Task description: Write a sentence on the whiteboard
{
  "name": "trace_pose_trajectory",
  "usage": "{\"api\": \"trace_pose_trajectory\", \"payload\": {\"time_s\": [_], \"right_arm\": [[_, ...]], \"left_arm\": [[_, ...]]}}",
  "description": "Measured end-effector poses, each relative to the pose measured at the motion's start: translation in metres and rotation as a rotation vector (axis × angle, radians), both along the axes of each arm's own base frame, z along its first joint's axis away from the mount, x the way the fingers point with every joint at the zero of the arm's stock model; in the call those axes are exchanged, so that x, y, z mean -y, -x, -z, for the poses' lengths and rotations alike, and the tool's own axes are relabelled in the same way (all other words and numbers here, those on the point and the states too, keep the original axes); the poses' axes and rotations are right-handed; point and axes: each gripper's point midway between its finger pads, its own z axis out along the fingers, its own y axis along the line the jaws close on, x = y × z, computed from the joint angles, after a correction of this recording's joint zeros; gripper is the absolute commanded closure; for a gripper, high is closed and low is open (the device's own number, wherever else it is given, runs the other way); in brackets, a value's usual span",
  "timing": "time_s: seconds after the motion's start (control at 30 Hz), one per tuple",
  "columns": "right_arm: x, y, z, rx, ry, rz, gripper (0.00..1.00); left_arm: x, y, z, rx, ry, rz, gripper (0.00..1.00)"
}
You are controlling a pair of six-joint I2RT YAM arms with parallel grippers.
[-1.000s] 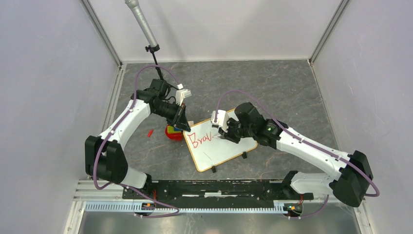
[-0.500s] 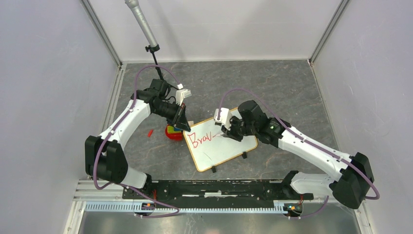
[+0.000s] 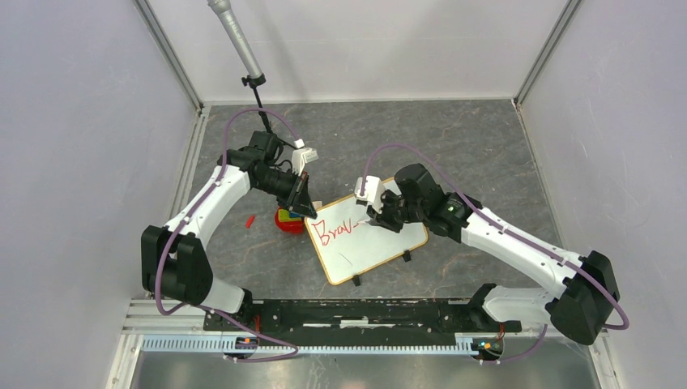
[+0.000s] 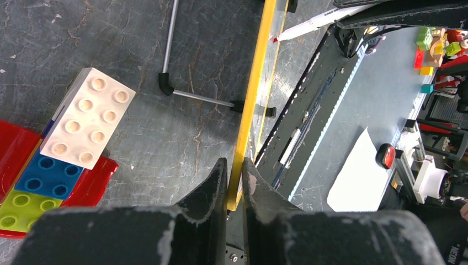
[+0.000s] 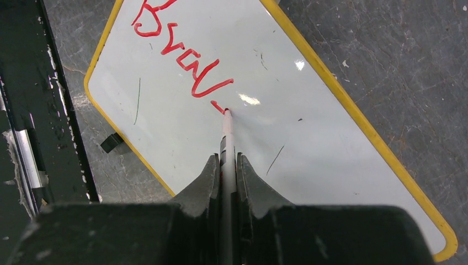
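Note:
The whiteboard (image 3: 369, 247) lies tilted on the grey table, white with a yellow-orange frame (image 5: 353, 110). Red lettering (image 3: 334, 232) on it reads "Brav" with a short stroke after it, also clear in the right wrist view (image 5: 182, 55). My right gripper (image 5: 227, 160) is shut on a white marker pen (image 5: 227, 138) whose red tip touches the board just after the last stroke. My left gripper (image 4: 234, 165) is shut on the board's frame edge (image 4: 251, 99) at its far left corner (image 3: 308, 212).
A red tray (image 3: 288, 220) with stacked toy bricks (image 4: 83, 124) sits left of the board. A small red cap (image 3: 250, 220) lies on the table further left. A microphone stand (image 3: 243, 57) rises at the back. Black clip feet (image 3: 407, 258) stick out under the board.
My right gripper has shifted slightly right and back along the board with the pen, adding a short stroke after "Brav". The left arm has not moved.

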Motion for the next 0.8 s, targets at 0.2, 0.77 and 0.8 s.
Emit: {"api": "trace_pose_trajectory", "payload": {"time_s": [0.2, 0.77, 0.8], "right_arm": [[-0.002, -0.001, -0.002, 0.001, -0.004, -0.002, 1.0], [-0.013, 0.005, -0.003, 0.013, -0.016, -0.035, 1.0], [-0.014, 0.005, -0.003, 0.012, -0.016, -0.036, 1.0]], "left_arm": [[0.0, 0.0, 0.0, 0.0, 0.0, 0.0, 0.98], [0.0, 0.0, 0.0, 0.0, 0.0, 0.0, 0.98], [0.0, 0.0, 0.0, -0.001, 0.0, 0.0, 0.98]]}}
